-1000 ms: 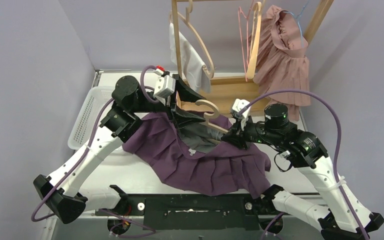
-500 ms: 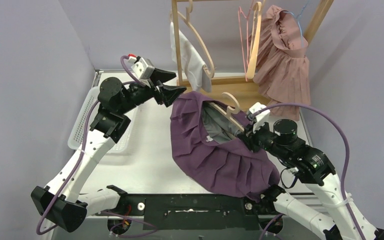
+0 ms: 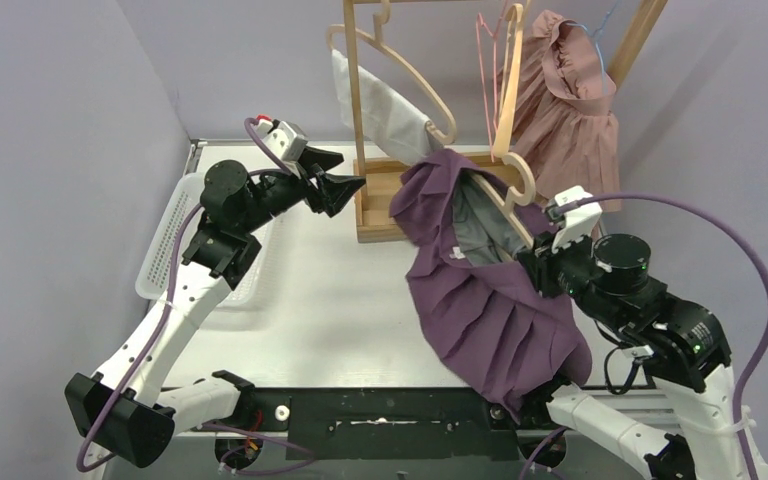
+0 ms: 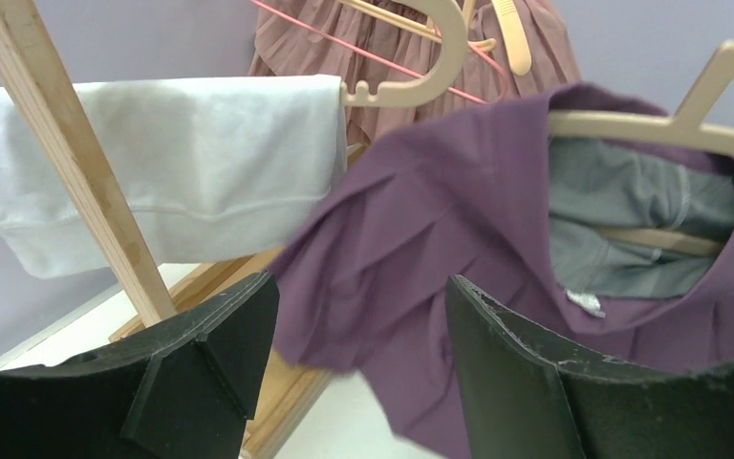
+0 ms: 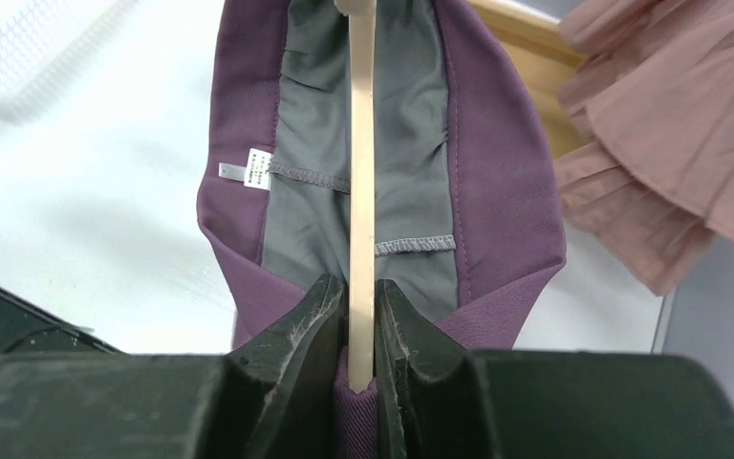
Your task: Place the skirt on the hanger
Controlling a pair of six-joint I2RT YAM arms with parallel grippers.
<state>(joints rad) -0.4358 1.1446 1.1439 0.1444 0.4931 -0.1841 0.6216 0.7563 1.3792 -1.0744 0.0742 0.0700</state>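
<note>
We are holding our right arm high over the worktop (image 3: 320,300), the right claw (image 5: 361,298) pinching the hanger (image 5: 361,143) bar. Our left arm is pointing at the rack (image 3: 355,120), the left claw (image 4: 358,316) standing part open, empty. The skirt (image 3: 480,310) is hanging from the hanger, showing grey lining.

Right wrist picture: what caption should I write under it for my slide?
The right end effector pinches the bar of a wooden hanger that carries the purple skirt.
</note>
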